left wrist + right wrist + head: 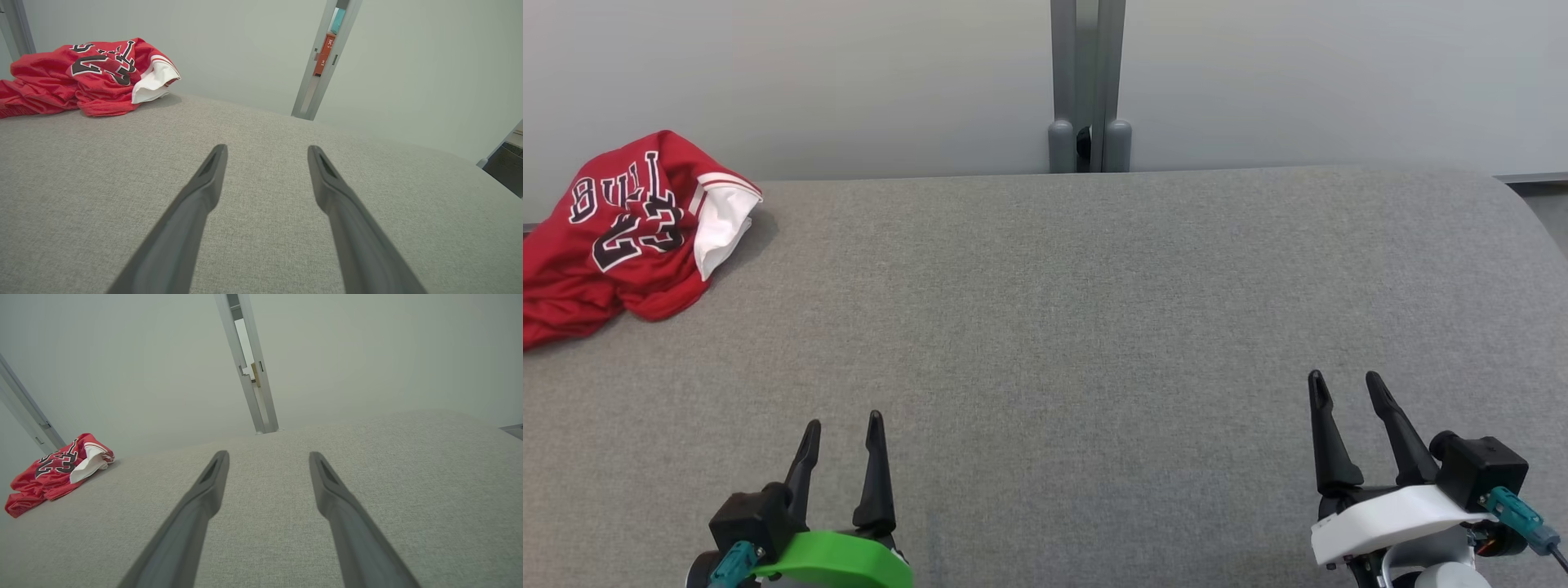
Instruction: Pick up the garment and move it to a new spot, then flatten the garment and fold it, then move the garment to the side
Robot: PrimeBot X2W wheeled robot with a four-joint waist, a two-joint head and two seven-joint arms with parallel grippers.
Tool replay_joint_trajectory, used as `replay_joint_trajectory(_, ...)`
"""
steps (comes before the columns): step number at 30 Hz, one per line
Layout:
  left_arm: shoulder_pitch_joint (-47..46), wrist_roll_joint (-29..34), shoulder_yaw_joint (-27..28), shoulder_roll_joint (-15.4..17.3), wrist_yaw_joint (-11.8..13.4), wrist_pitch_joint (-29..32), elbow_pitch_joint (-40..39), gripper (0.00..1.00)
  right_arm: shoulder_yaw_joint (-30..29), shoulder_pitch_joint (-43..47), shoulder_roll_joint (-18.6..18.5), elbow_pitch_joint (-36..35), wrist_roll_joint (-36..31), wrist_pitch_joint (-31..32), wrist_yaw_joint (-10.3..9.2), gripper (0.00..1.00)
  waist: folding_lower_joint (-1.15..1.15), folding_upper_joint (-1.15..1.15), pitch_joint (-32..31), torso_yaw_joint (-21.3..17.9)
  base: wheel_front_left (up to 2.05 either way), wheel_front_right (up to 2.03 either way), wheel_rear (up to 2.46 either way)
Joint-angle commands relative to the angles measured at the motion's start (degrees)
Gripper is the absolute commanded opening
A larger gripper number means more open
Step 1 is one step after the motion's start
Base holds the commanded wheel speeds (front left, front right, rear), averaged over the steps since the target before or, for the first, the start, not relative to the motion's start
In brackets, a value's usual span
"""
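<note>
Grey fabric-covered counter [1094, 327], pale wall [1339, 73] behind its far edge, with a grey upright post [1088, 82] at the middle of that edge. The garment [621, 237] is a red jersey with black-and-white lettering and the number 23. It lies crumpled in a heap at the far left corner of the counter, and a white flap is turned out on the side of the heap facing the centre. Its left part runs past the edge of the head view, so its full extent cannot be told. The left pincer [843, 420] is at the near left above the cloth surface, fingers pointing away toward the wall and spread wide, with nothing between them. The right pincer [1344, 377] is at the near right, likewise fully spread and holding nothing. Both pincers are well apart from the garment; the left one is the nearer. The left wrist view shows the jersey up and to the left of the fingertips.
</note>
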Motion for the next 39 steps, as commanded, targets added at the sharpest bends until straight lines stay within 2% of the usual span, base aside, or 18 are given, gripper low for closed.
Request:
replay_joint_trajectory(1,0.6,1.2,-0.2,0.4,0.2,-0.5,-0.1,1.0,0.1,0.5,-0.3,0.0,-1.5,-0.5,0.02,1.0,0.0,0.0,0.0,0.0,0.0,0.0,0.0)
replay_joint_trajectory(27,1.5,9.9,-1.4,0.5,1.2,-3.4,2.0,1.0,0.5,1.2,-0.4,1.4,-9.8,-3.3,0.01,1.0,0.0,0.0,0.0,0.2,0.0,0.0,0.0)
replay_joint_trajectory(39,1.2,9.0,-1.0,0.5,1.2,-3.3,2.9,1.0,0.6,0.8,-0.4,2.0,-9.0,-3.2,0.01,1.0,0.0,0.0,0.3,0.1,0.0,0.0,0.0)
